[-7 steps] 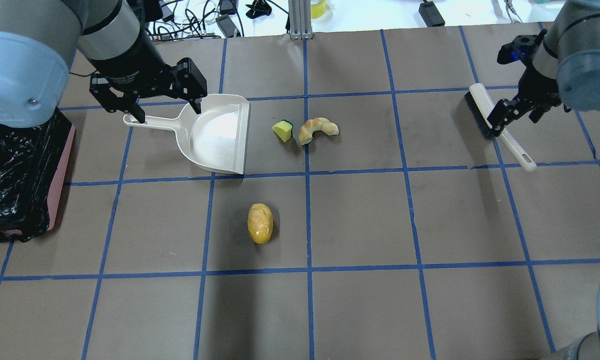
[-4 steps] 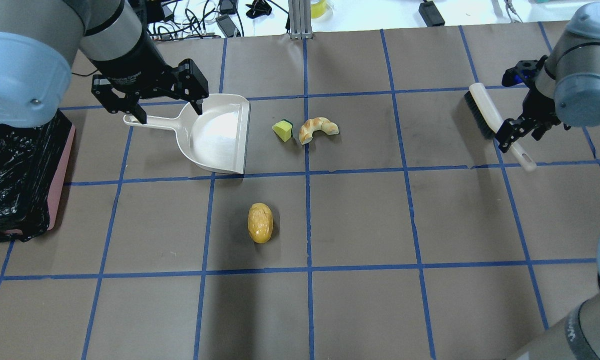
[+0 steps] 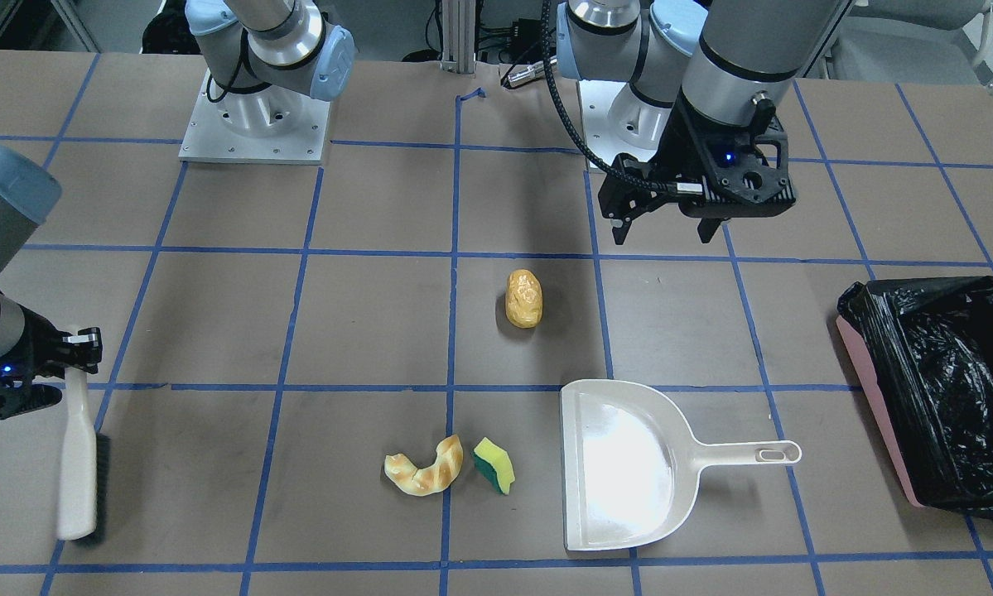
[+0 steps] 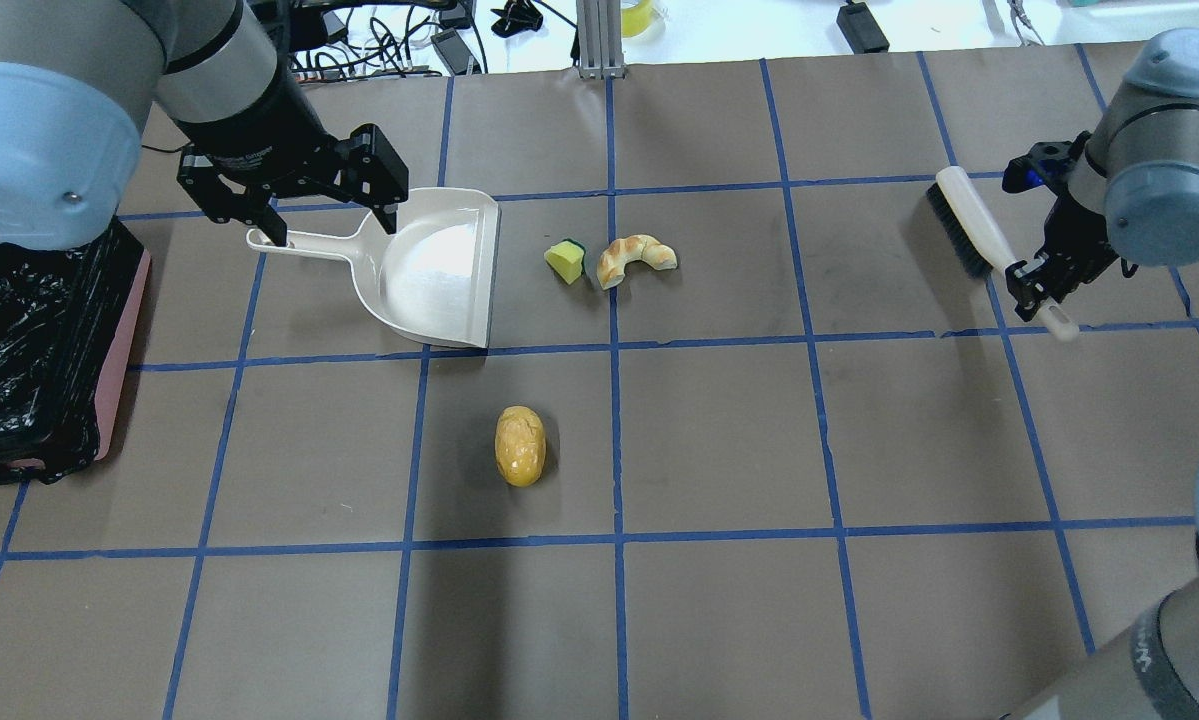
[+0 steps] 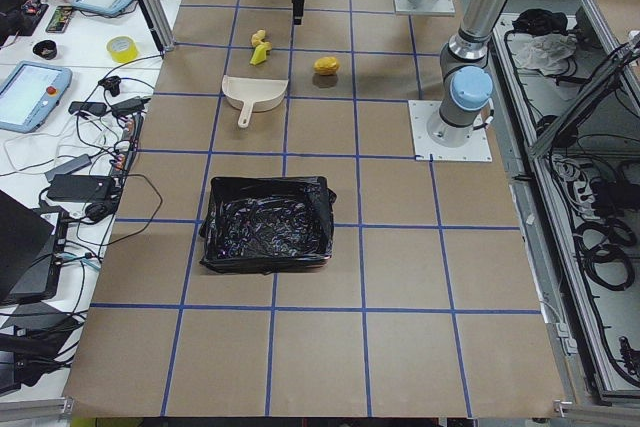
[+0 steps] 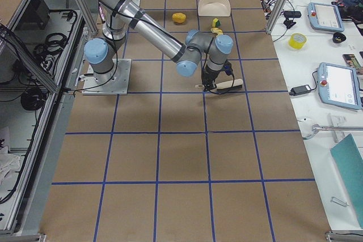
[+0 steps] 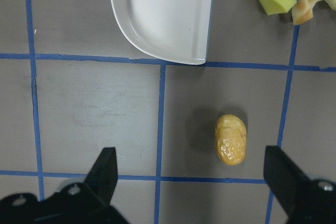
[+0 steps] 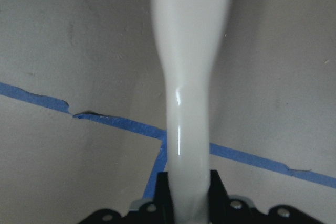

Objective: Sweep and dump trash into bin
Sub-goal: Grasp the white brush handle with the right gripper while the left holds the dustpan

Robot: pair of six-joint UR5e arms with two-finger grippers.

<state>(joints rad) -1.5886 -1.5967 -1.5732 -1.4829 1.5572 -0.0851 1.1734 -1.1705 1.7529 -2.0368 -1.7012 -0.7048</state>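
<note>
The potato-like lump [image 4: 520, 446] lies mid-table. The croissant piece [image 4: 635, 259] and the yellow-green sponge [image 4: 564, 261] lie side by side beyond it, just right of the mouth of the off-white dustpan [image 4: 429, 275]. The pink bin with its black bag [image 4: 117, 345] stands at the table's left edge. My left gripper [image 4: 335, 230] is open and empty, held above the table; its wrist view shows the lump [image 7: 230, 140] between the spread fingers and the dustpan [image 7: 163, 9] beyond. My right gripper [image 4: 1044, 290] is shut on the white handle [image 8: 189, 77] of the brush [image 4: 964, 225], which lies on the table.
Cables, a tape roll and tablets lie beyond the table's far edge [image 4: 439, 40]. A metal post [image 4: 599, 40] stands at the middle of the far edge. Both arm bases are bolted on the near side [image 3: 256, 116].
My right gripper has come down to the brush handle and closed on it. My left gripper has stayed open and shifted only slightly. The trash, dustpan and bin have not moved.
</note>
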